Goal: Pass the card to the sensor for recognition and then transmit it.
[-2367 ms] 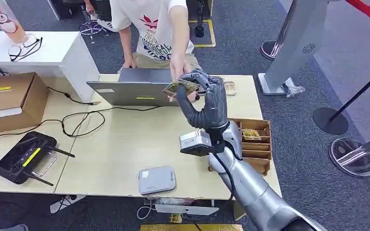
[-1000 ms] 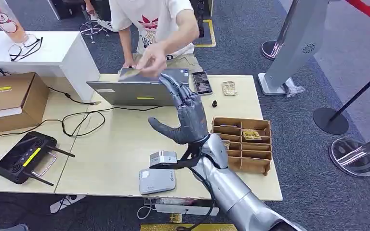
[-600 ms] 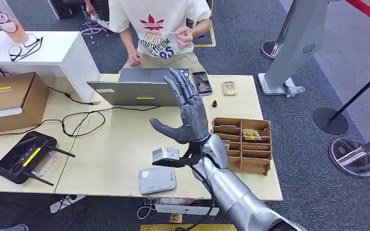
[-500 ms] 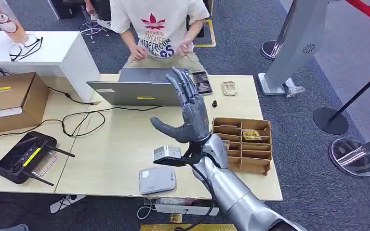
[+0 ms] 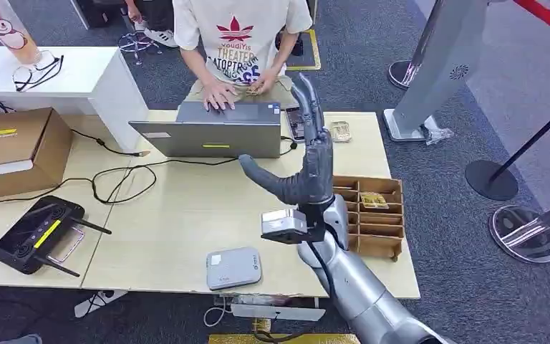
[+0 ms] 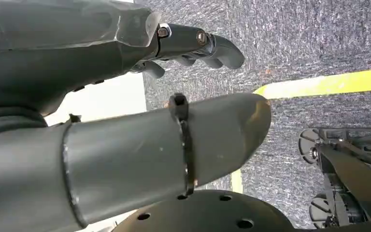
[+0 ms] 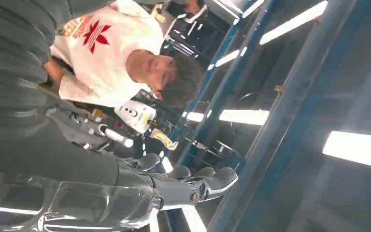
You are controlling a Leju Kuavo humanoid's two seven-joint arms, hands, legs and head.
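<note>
Nearest the robot, at the table's front edge, a small grey sensor box (image 5: 233, 267) lies flat on the pale wooden table (image 5: 172, 215). Just right of it the silver right arm rises from below, a small grey camera block clamped at the wrist.

The right hand (image 5: 304, 161) stands upright above the table, palm turned toward the left, fingers extended and pointing up and away, thumb stuck out sideways. It holds nothing. The right wrist view agrees: straight fingers (image 7: 193, 181) with nothing between them.

The left hand (image 6: 125, 63) hangs over grey carpet with a yellow floor line; its fingers are gently curled and apart, with nothing in them.

Right of the raised hand sits a brown cardboard divider tray (image 5: 372, 215), a gold-patterned card (image 5: 374, 201) lying in one compartment (other compartments too shadowed to read). To the far left: a black remote controller (image 5: 36, 235) with a yellow stripe, and a cardboard box (image 5: 11, 150), black cables trailing between.

Farther back, an open grey laptop (image 5: 211, 132). Beside it a dark phone (image 5: 293, 123), partly behind the fingers, and another gold card (image 5: 341, 131) flat on the table.

At the far edge stands a person in a white printed T-shirt (image 5: 240, 36), one hand (image 5: 218, 93) on the laptop keyboard. Their other hand (image 5: 261, 84) is at the waist holding something small and gold-toned, possibly the passed card; I cannot tell.
</note>
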